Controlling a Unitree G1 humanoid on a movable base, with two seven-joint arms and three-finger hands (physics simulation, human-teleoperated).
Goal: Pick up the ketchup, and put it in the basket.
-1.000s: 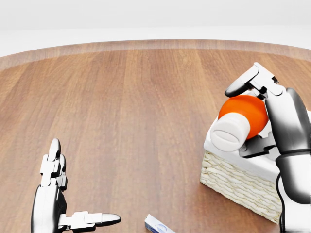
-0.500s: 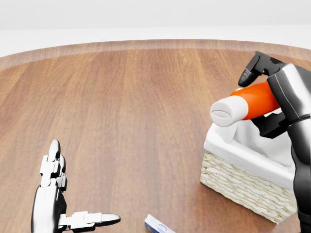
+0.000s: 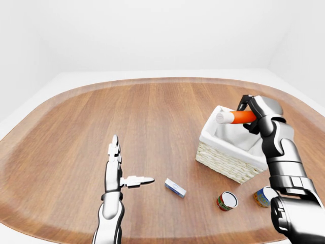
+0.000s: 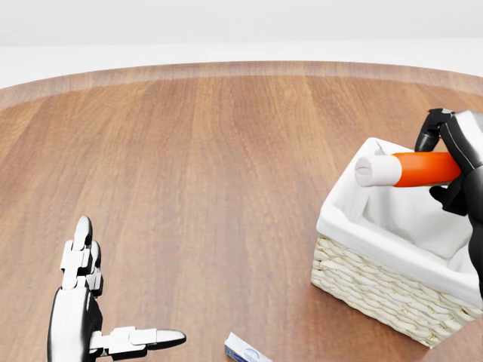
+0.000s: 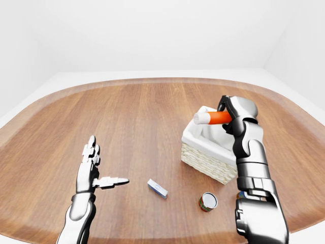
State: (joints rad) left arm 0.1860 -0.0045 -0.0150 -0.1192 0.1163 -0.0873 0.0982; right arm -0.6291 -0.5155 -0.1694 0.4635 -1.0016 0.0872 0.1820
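The ketchup [image 4: 411, 169] is an orange bottle with a white cap, lying sideways in the air with its cap toward the view's left. My right hand [image 4: 445, 170] is shut on its orange body, holding it over the basket [image 4: 377, 283], a woven wicker box with a white cloth lining at the right of the head view. In the left-eye view the ketchup [image 3: 237, 117] hangs above the basket's [image 3: 223, 160] far rim. My left hand [image 4: 98, 317] is open at the bottom left, fingers spread, holding nothing.
A small blue-and-white box [image 3: 175, 187] lies on the round wooden table [image 3: 152, 117] between my hands. Two cans [image 3: 227, 201] [image 3: 264, 196] lie below the basket in the left-eye view. The table's edge curves round at the top.
My right hand has carried the ketchup rightward and away from the camera, over the basket's inside; the bottle turned more level. The left hand has stayed put.
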